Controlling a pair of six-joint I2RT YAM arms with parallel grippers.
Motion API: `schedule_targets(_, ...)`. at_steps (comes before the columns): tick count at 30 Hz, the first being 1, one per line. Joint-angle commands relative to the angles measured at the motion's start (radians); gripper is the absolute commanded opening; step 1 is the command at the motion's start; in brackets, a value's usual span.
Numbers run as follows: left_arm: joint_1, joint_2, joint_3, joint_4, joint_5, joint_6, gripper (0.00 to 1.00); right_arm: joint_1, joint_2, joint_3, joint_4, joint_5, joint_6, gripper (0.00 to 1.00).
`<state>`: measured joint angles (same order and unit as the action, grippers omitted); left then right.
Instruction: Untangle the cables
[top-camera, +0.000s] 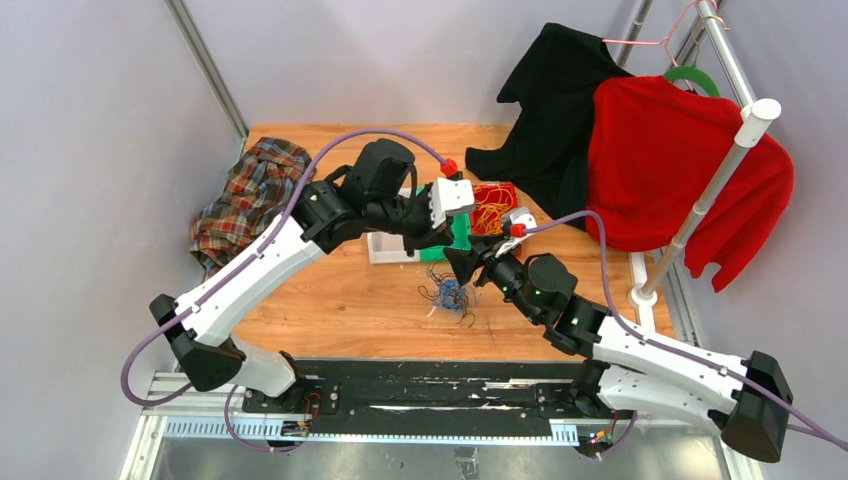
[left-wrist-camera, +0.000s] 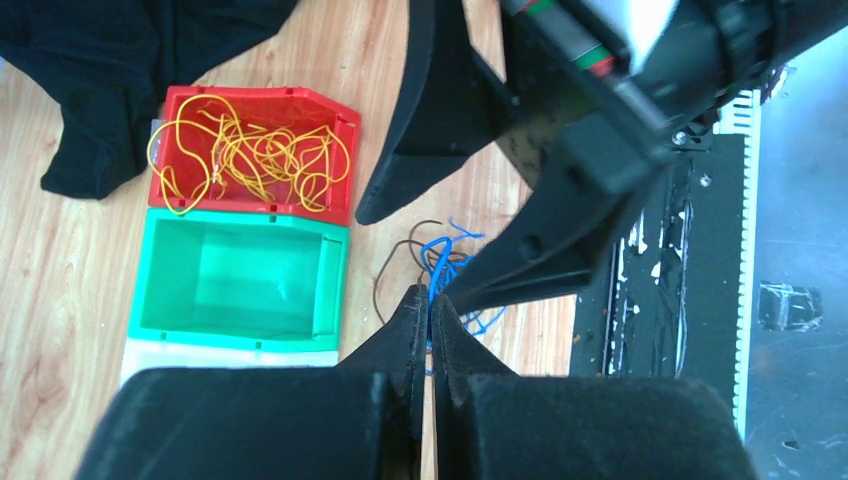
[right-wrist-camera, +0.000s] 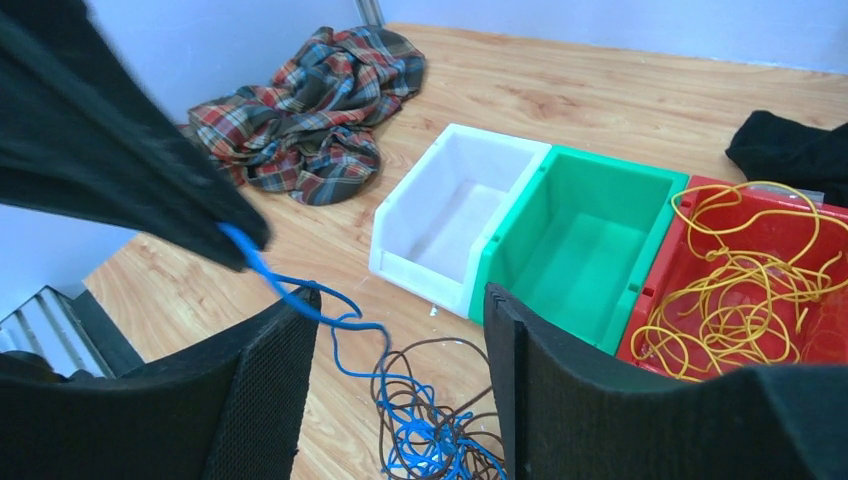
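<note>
Tangle (top-camera: 450, 295) of blue and dark cables lies on the bench (right-wrist-camera: 600, 90), just in front of the bins and between the two arms. A blue strand (right-wrist-camera: 300, 300) runs up out of it to the left jaws. These are pinched fully together on the strand, tips meeting, probably lifting it to draw it free of the knot. It's wavy, not tight.

Right jaws are wide apart and hold nothing. They hang over the tangle with the strand passing between them, close to one side. Likely placed to catch or pin the rest so the whole clump doesn't lift.

Yellow cables (left-wrist-camera: 250, 155) sit apart in the red bin (left-wrist-camera: 250, 93), so that colour looks sorted. Green bin (left-wrist-camera: 335, 285) and white bin (right-wrist-camera: 415, 275) hold nothing, presumably meant for blue and dark. Step in hand: pulling blue out, about a third done.
</note>
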<state>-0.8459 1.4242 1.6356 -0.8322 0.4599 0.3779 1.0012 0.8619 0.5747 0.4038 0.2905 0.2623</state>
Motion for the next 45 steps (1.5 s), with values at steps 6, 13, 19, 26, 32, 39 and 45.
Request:
schedule_targets(6,-0.001,-0.065,0.064,-0.078,0.071,0.016,0.01,-0.007,0.091,0.007,0.109,0.063,-0.015,0.54)
schedule_targets(13,-0.003,-0.067,0.134,-0.122,0.124,0.008,0.01,-0.007,0.181,0.017,0.161,0.042,-0.006,0.52)
schedule_targets(19,-0.009,-0.056,0.23,-0.167,0.148,0.003,0.01,-0.006,0.263,0.007,0.187,0.056,-0.001,0.44)
schedule_targets(26,-0.009,-0.027,0.382,-0.166,0.128,-0.006,0.0,-0.006,0.368,-0.058,0.239,0.078,0.033,0.43)
schedule_targets(32,-0.009,0.07,0.633,-0.163,0.073,-0.007,0.0,-0.004,0.461,-0.123,0.296,0.094,0.095,0.38)
schedule_targets(39,-0.01,0.151,0.877,-0.08,-0.129,0.047,0.01,0.038,0.461,-0.233,0.359,0.105,0.14,0.47)
schedule_targets(45,-0.01,0.078,0.658,0.185,-0.288,0.102,0.0,0.079,0.424,-0.315,0.368,0.116,0.183,0.48)
